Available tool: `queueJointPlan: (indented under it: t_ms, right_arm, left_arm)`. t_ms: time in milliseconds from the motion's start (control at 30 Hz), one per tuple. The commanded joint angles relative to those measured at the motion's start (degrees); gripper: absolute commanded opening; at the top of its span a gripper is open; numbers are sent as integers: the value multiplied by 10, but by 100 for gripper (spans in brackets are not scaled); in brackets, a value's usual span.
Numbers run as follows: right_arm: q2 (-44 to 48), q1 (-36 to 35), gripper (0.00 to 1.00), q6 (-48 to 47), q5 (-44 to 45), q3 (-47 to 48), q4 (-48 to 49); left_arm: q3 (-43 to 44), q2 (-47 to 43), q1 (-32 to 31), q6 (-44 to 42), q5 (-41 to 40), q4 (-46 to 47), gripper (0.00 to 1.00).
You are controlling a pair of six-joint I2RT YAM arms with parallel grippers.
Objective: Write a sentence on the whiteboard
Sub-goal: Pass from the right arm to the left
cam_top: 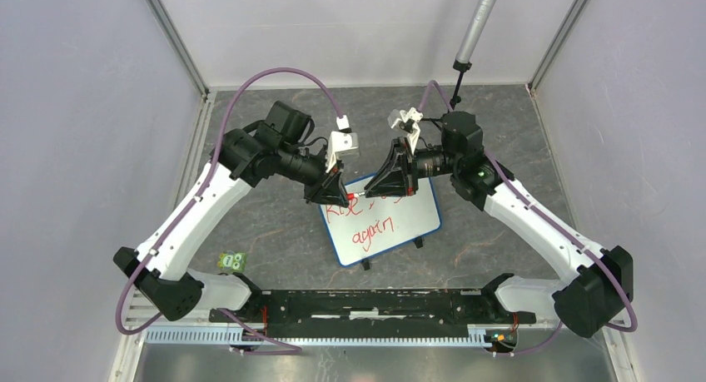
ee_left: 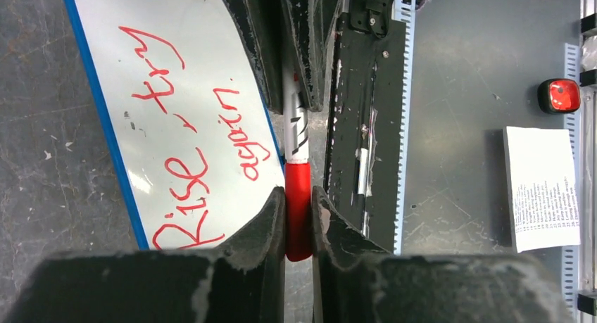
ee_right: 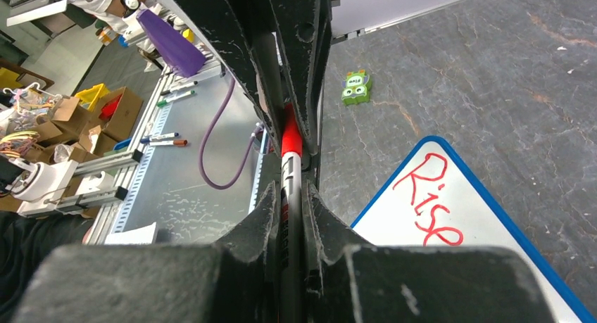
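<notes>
We see the left gripper (ee_left: 298,200) closed on the red cap (ee_left: 298,174), the right gripper (ee_right: 290,194) clamped on the marker (ee_left: 296,126) barrel; its long axis runs straight between them, above the whiteboard (ee_left: 104,119).

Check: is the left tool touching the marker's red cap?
Touching. Left wrist view shows the left tool closed with both fingers pressed against the red cap.

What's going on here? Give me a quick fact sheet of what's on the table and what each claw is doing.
Whiteboard: blue-rimmed, lying on the table
Sentence: red, two lines, "Rise, try again"
Marker: held by both grippers
Left gripper: shut on the red cap
Right gripper: shut on the marker's barrel
Extra: small green toy near left arm
</notes>
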State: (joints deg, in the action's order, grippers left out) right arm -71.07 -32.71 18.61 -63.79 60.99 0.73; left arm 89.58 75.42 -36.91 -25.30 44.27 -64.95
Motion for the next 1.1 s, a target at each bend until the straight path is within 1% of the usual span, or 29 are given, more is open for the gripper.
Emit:
queueJointPlan:
  t_ms: [0, 33, 133, 433, 533, 600, 633, 700, 767, 867, 967, 1000, 1033, 1067]
  right_arm:
    - [1, -6, 0, -15, 7, 9, 4]
    - [2, -9, 0, -18, 9, 9, 2]
    - [-1, -21, 0, -20, 16, 5, 2]
    - [-20, -55, 0, -29, 34, 4, -6]
    - [-25, -56, 0, -31, 29, 14, -6]
    - [-25, -49, 4, -52, 26, 29, -44]
    - [-23, -39, 7, -64, 28, 35, -61]
    - [-15, -10, 14, -87, 31, 52, -89]
    - [-8, 30, 27, -95, 21, 68, -104]
    - [6, 94, 58, -99, 18, 90, -116]
    - [21, 153, 89, -103, 22, 103, -130]
    - [21, 170, 96, -111, 21, 109, -144]
    - [20, 192, 98, -122, 19, 114, -160]
    - [19, 208, 98, -132, 17, 117, -182]
  left_arm:
    - [9, 10, -15, 21, 40, 14, 12]
    - [12, 12, -17, 28, 38, 26, 9]
    - [29, 23, -25, 49, 36, 50, 3]
    - [95, 80, -56, 111, 48, 111, 2]
    - [96, 89, -56, 117, 44, 120, 2]
    - [80, 78, -46, 111, 30, 120, 2]
    - [68, 69, -35, 112, 35, 120, 2]
    - [32, 45, 18, 131, 62, 131, 2]
    - [-1, 18, 71, 134, 74, 132, 2]
    - [-41, -19, 152, 115, 82, 118, 2]
    - [-57, -36, 212, 78, 79, 78, 2]
    - [-62, -37, 235, 67, 79, 65, 3]
    - [-67, -36, 257, 49, 80, 46, 3]
    - [-73, -34, 278, 30, 76, 32, 4]
